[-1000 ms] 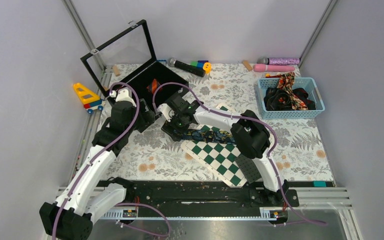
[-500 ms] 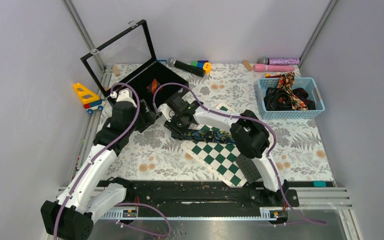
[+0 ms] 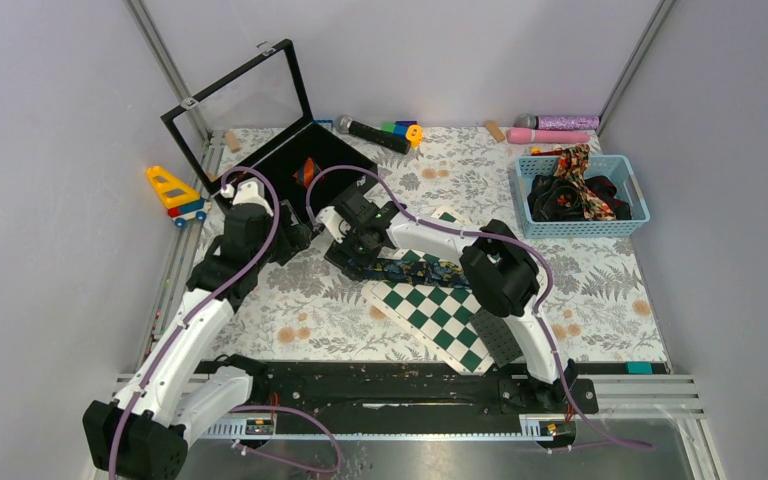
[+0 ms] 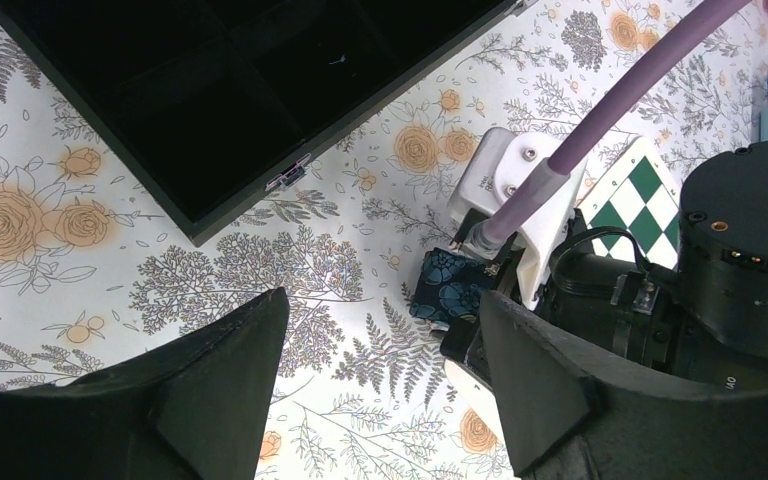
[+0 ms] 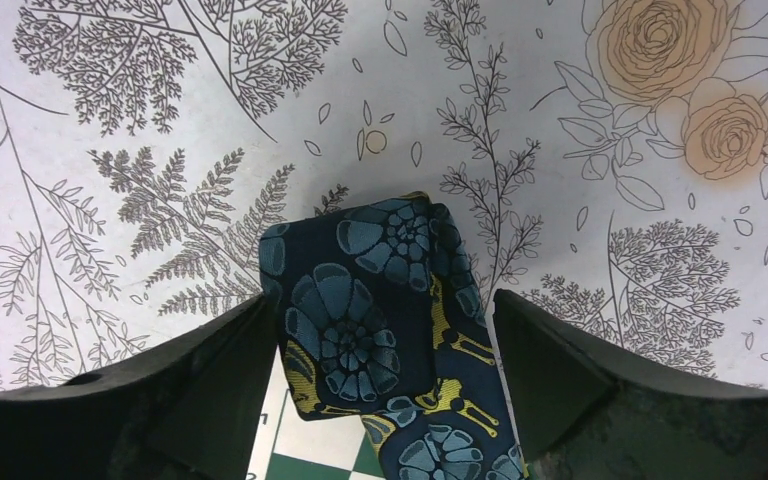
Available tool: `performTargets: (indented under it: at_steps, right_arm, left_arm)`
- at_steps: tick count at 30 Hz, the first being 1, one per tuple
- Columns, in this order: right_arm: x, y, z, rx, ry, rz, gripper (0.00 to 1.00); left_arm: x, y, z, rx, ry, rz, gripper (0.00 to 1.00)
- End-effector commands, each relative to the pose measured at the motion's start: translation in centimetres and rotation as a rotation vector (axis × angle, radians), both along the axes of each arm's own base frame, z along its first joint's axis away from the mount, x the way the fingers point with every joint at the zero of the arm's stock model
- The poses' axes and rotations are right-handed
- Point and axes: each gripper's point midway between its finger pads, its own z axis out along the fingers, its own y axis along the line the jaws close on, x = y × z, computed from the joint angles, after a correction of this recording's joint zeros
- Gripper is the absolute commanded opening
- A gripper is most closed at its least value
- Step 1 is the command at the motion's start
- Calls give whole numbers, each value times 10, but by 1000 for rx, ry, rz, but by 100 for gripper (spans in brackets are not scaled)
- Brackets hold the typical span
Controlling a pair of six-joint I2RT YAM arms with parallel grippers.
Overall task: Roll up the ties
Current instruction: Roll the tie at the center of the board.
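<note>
**Right jaws straddle folded tie end**

I see the right gripper (image 5: 380, 305) spread wide, a finger on either side of the navy floral tie (image 5: 355, 340). The tie's end is folded over on the floral cloth (image 5: 110, 100), just off the chequered board (image 3: 430, 310). The left gripper (image 4: 382, 305) is also wide and empty, hovering near the black case (image 4: 160, 90). More ties (image 3: 570, 195) lie in the blue basket (image 3: 582, 230).

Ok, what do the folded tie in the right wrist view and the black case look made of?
Tie: woven fabric, likely silk or polyester, slight sheen; soft folds, navy with teal flowers. Black case: rigid, matt, probably lined board or plastic; straight edges, small metal-looking clasp.
</note>
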Motion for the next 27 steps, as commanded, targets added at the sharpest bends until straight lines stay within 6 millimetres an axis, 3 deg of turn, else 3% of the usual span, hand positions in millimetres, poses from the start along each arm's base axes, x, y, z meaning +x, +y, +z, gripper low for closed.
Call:
performTargets:
  at_steps: [1, 6, 17, 27]
  right_arm:
    - [9, 1, 24, 2, -81, 18, 88]
    - [4, -6, 17, -27, -78, 56, 94]
    - [-12, -23, 3, -89, -18, 86, 95]
    - [-7, -29, -4, -129, -37, 58, 78]
  left_arm:
    - [7, -5, 9, -31, -34, -13, 72]
    - [7, -6, 7, -33, -27, -13, 72]
    - [9, -10, 2, -52, -15, -23, 72]
    - [10, -9, -2, -58, -6, -19, 72]
